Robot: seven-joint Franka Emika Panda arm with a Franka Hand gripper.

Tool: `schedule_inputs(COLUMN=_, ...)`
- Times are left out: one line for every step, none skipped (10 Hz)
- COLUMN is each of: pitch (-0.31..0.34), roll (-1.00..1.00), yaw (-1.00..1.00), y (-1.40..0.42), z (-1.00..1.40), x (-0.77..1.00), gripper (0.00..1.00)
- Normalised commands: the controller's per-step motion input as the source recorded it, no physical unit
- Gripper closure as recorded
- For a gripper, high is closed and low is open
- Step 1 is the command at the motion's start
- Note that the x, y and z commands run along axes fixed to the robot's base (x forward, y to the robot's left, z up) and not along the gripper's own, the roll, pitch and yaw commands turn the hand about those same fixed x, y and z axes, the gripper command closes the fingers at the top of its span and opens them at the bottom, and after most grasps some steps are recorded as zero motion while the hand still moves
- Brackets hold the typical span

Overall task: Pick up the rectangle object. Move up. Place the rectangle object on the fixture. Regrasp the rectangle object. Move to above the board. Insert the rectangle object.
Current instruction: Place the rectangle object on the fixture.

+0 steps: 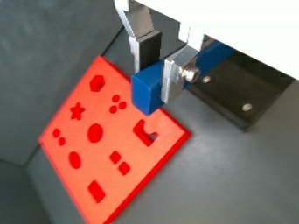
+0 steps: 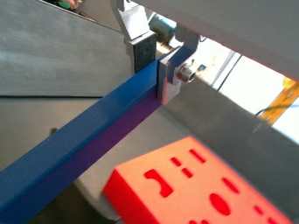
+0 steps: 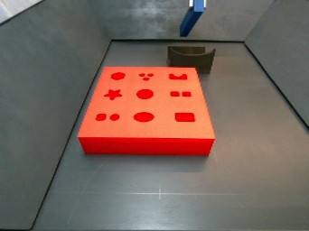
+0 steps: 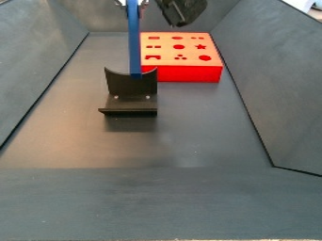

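My gripper (image 1: 158,74) is shut on the blue rectangle object (image 1: 147,92), with the silver fingers clamped on its two sides near one end. In a wrist view the long block (image 2: 82,144) runs away from the gripper (image 2: 155,66). In both side views the block (image 3: 196,20) (image 4: 131,38) hangs tilted over the dark fixture (image 3: 193,59) (image 4: 130,89), its lower end just above the curved notch. The fixture also shows in a wrist view (image 1: 239,87). The red board (image 3: 145,135) (image 4: 189,68) lies beside the fixture. The gripper body is mostly cut off in the side views.
The board with its shaped cutouts shows under the gripper in both wrist views (image 1: 82,131) (image 2: 198,188). Grey sloping walls (image 4: 38,75) enclose the dark floor (image 3: 157,189) on all sides.
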Motion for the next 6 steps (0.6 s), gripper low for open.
schedule_inputs(pitch=0.197, roll=-0.82, yaw=-0.22, y=0.05, z=-0.02, x=0.09, gripper=1.00)
schedule_inputs(pitch=0.153, roll=-0.64, yaw=-0.23, y=0.05, z=-0.02, x=0.09, gripper=1.00)
schedule_inputs(pitch=0.093, roll=-0.39, yaw=-0.23, y=0.04, z=-0.02, x=0.09, gripper=1.00)
schedule_inputs(pitch=0.066, roll=-0.30, yaw=-0.23, y=0.03, z=-0.01, x=0.08, gripper=1.00)
schedule_inputs(pitch=-0.091, roll=-0.19, yaw=-0.18, y=0.13, z=-1.00, x=0.09, gripper=1.00)
schedule_inputs(pitch=-0.110, roll=-0.17, yaw=-0.17, y=0.13, z=-1.00, x=0.09, gripper=1.00)
